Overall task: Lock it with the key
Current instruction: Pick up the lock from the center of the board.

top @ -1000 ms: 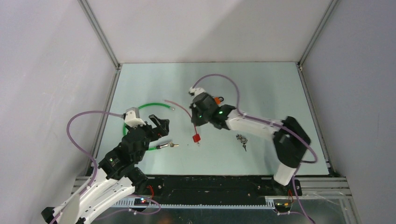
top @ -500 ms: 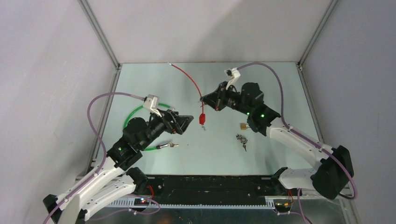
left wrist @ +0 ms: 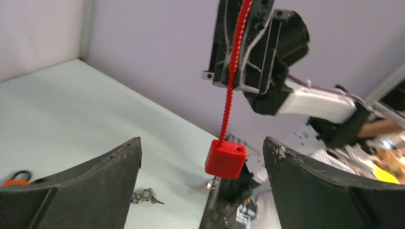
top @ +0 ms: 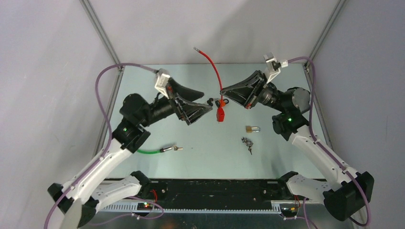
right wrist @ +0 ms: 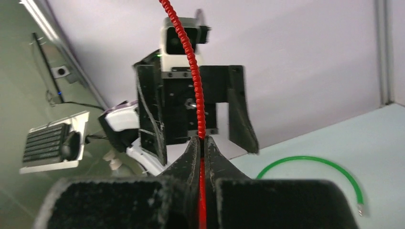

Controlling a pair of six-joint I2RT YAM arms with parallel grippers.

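right pincer [top: 223,98] is clamped on the red cable [top: 213,67], up in the air above the worktop [top: 210,160]. The red lock body [top: 220,115] dangles from the cable just below the grip. left pincer [top: 208,101] is wide and empty, facing it, lock body framed between its fingers in the wrist view. key bunch [top: 247,142] lies on the worktop near the brass padlock [top: 251,129]. green cable [top: 152,151] lies on the left side.
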